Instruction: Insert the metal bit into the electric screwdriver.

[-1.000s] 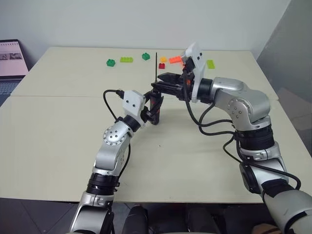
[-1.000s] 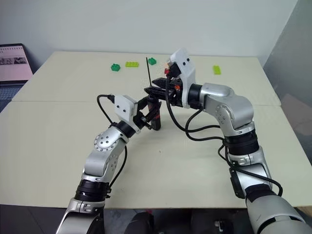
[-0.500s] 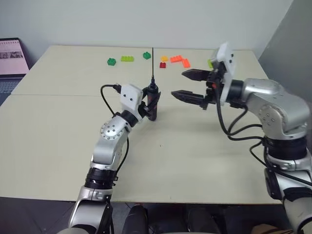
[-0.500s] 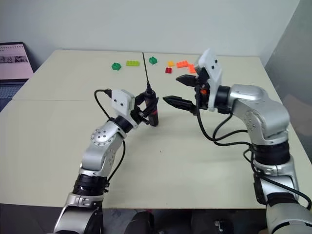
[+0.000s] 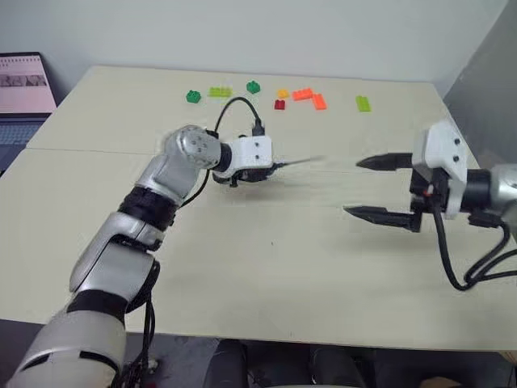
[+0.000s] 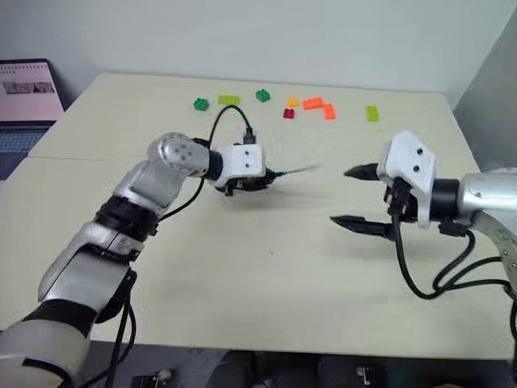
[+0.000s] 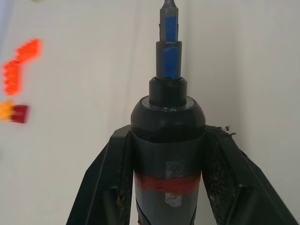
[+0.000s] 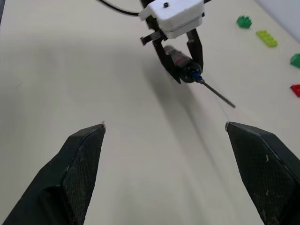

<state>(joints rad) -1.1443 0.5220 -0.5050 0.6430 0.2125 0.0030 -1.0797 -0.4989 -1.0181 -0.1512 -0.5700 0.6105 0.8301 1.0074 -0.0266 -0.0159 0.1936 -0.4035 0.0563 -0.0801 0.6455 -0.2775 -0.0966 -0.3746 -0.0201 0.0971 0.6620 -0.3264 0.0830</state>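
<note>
My left gripper (image 6: 246, 183) is shut on the electric screwdriver (image 7: 167, 136), a black body with a red band and a blue tip, held nearly level above the table. The metal bit (image 6: 297, 170) sits in that tip and sticks out toward my right gripper (image 6: 340, 196). The right gripper stands wide open and holds nothing, a hand's width away from the bit's end. From the right wrist view, the screwdriver (image 8: 183, 63) and the thin bit (image 8: 216, 94) lie beyond the spread fingers (image 8: 82, 159).
Several toy bricks lie in a row near the table's far edge: green (image 5: 194, 96), lime (image 5: 220, 91), red (image 5: 279, 104), orange (image 5: 307, 95) and another lime (image 5: 363, 103). A laptop (image 5: 24, 85) sits off the far left of the cream table (image 5: 266, 283).
The right gripper let go at the screwdriver's top, opened and drew back to the right. The left hand tipped the screwdriver from upright to nearly level, bit pointing right.
</note>
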